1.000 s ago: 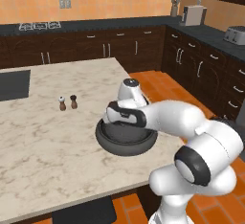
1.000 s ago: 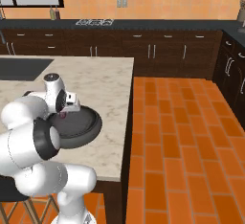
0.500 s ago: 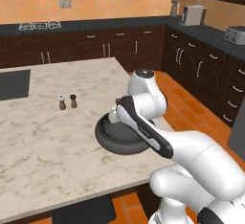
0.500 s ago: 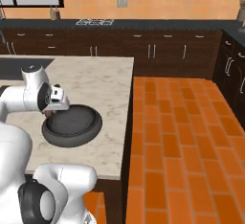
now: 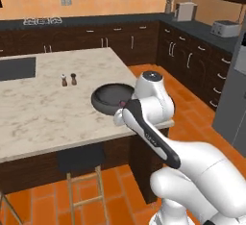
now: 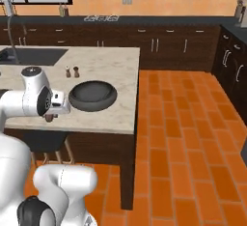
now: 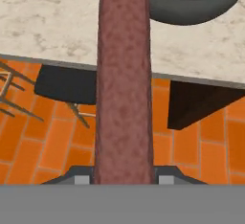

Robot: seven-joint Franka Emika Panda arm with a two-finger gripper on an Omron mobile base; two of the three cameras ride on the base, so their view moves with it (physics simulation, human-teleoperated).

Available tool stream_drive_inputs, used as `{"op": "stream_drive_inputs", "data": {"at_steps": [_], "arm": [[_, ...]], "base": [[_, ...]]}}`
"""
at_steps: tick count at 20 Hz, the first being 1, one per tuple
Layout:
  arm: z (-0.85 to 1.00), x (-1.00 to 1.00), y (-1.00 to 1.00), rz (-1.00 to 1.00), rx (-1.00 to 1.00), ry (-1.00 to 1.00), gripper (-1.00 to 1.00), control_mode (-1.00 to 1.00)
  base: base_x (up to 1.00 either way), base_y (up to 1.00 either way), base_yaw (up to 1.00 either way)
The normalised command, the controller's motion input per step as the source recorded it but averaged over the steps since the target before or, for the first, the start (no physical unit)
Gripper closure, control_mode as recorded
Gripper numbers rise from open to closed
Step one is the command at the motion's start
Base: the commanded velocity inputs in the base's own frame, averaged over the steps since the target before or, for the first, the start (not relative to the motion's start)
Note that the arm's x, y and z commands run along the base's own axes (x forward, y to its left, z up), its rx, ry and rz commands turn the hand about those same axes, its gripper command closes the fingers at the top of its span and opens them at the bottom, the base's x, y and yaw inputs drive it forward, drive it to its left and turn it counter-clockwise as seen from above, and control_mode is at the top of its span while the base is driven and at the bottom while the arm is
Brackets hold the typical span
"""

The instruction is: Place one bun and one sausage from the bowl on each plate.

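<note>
Gripper [image 6: 50, 118] clamped tight on sausage [image 7: 124, 84], out past bowl [image 6: 92, 95] (over counter edge); slip here = floor drop.

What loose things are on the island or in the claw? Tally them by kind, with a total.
bowl: 1
shakers: 2
sausage, gripped in the claw: 1
Total: 4
</note>
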Motion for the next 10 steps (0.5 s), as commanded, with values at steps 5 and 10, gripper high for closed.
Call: {"op": "stream_drive_inputs", "data": {"at_steps": [5, 10], "arm": [[0.0, 0.0, 0.0, 0.0, 0.0, 0.0, 1.0, 1.0], [0.0, 0.0, 0.0, 0.0, 0.0, 0.0, 1.0, 1.0]], "base": [[-0.5, 1.0, 0.0], [0.1, 1.0, 0.0]]}}
